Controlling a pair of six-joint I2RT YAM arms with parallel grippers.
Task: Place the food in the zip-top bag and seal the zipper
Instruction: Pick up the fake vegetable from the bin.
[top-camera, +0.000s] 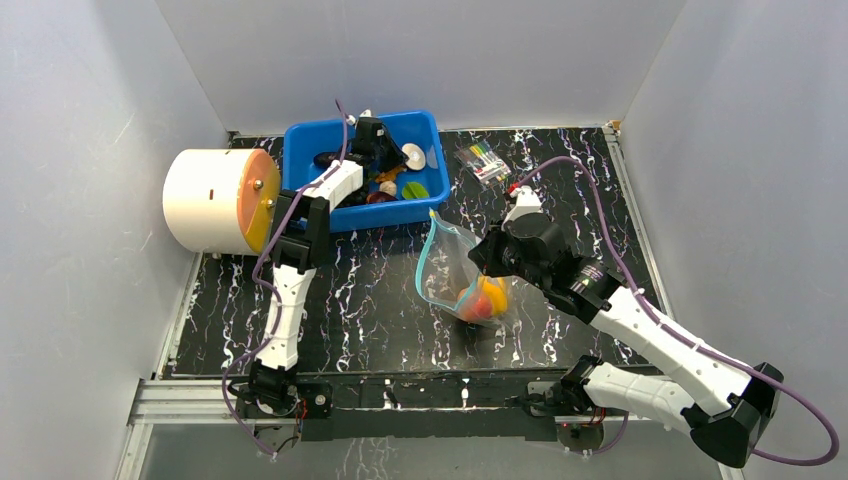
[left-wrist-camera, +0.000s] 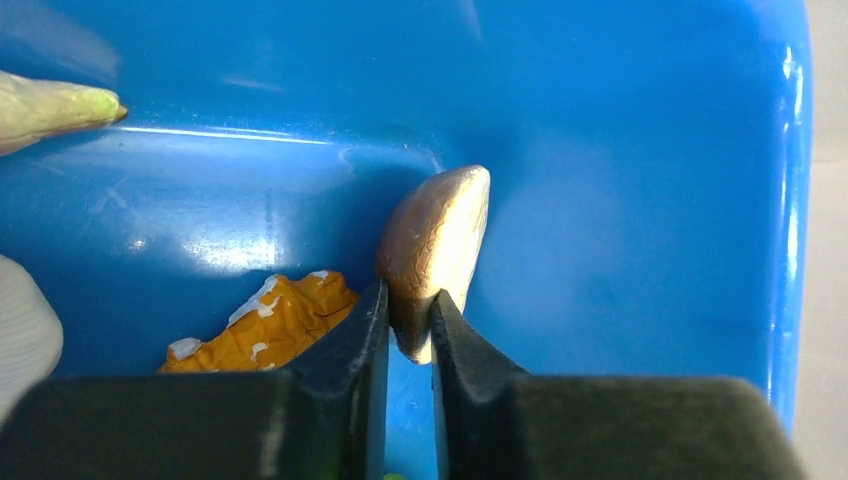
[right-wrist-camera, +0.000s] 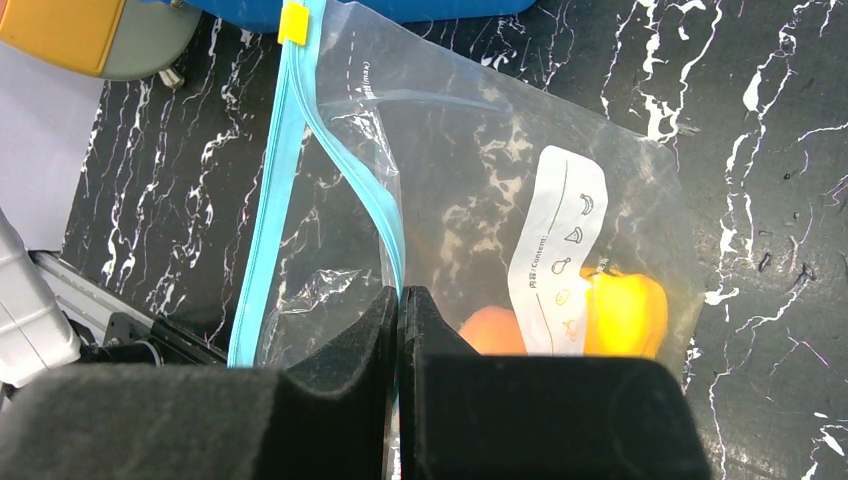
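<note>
I had my left gripper (left-wrist-camera: 408, 312) pinched on a brown-cream plastic toy food piece (left-wrist-camera: 435, 240) in the blue plastic bin (left-wrist-camera: 620, 200) | my right gripper (right-wrist-camera: 398, 300) clamped the teal zipper strip (right-wrist-camera: 268, 210) of the clear plastic zip-top bag (right-wrist-camera: 480, 170), yellow toy pepper (right-wrist-camera: 628, 310) inside

Top overhead, whole table (top-camera: 350, 300); left wrist close inside blue bin (left-wrist-camera: 600, 150); right wrist close over bag (right-wrist-camera: 480, 150)

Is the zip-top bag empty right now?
No, the zip-top bag holds a yellow pepper and an orange fruit.

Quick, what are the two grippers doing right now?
Left gripper: closed on a tan toy food.
Right gripper: closed on the zip-top bag.
</note>
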